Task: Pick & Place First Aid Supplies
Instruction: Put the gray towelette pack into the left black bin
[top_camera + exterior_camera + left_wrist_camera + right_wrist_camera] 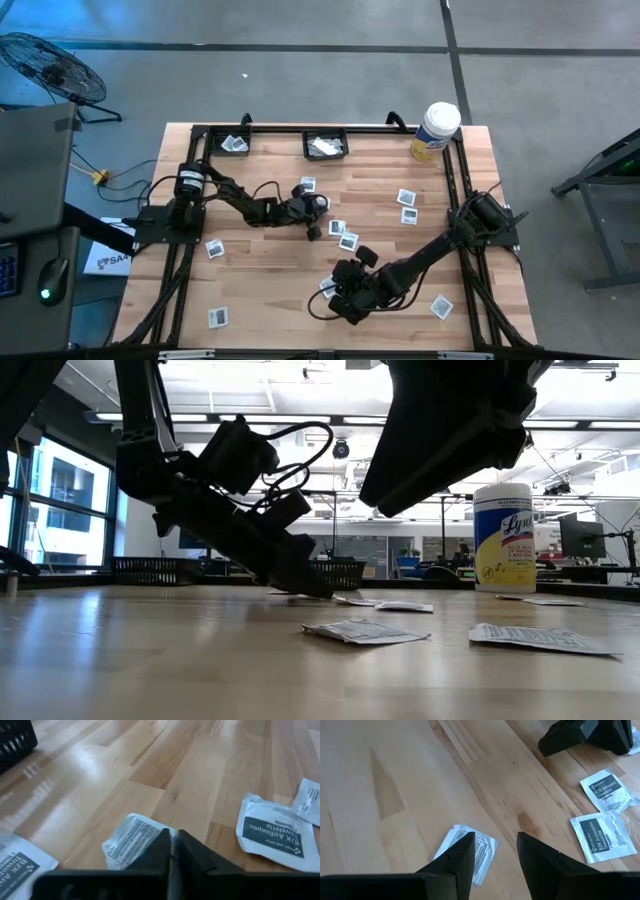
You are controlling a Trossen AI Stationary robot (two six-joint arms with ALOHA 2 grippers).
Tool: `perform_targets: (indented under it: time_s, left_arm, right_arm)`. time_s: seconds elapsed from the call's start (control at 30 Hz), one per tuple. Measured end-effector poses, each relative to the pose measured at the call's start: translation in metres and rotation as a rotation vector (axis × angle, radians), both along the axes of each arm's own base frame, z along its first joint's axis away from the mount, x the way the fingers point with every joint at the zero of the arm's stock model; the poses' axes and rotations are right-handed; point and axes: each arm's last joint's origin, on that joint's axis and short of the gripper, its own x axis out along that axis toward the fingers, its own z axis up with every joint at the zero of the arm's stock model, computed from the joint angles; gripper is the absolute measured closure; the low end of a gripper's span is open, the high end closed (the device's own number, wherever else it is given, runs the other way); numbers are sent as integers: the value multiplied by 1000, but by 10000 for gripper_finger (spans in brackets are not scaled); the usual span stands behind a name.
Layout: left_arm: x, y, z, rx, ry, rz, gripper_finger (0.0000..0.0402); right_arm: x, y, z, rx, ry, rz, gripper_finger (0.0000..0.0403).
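The left gripper [172,851] is pinched together on a white packet [131,840] lying mid-tabletop [270,270]. The right gripper [495,855] hovers with fingers apart over another packet [481,851] near the front edge

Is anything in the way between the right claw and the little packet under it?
Nothing visible. The right gripper hangs open over bare wood, with the packet lying flat partly under one finger. The other packets lie off to the side.
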Motion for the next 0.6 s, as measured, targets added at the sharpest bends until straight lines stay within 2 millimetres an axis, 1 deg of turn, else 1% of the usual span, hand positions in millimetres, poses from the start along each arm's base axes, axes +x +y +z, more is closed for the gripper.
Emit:
perform_targets:
  time_s: [0.07, 0.17, 0.3, 0.37, 0.43, 0.6]
  left_arm:
    - [0, 0, -1, 2, 4, 6, 394]
    - [-1, 0, 1, 5, 5, 10, 387]
    - [-3, 0, 13, -1, 14, -15, 399]
    - [-6, -1, 25, -1, 21, -16, 398]
    - [-8, 0, 41, 2, 2, -13, 399]
    - [-24, 1, 75, 35, 53, 45, 400]
  right_arm:
    - [0, 0, 0, 1, 0, 0, 263]
    - [0, 0, 0, 6, -2, 2, 263]
    - [0, 1, 0, 21, 5, 10, 263]
    - [0, 1, 0, 27, 9, 14, 263]
    - [-1, 3, 0, 29, 10, 19, 263]
    - [-4, 9, 0, 31, 3, 34, 263]
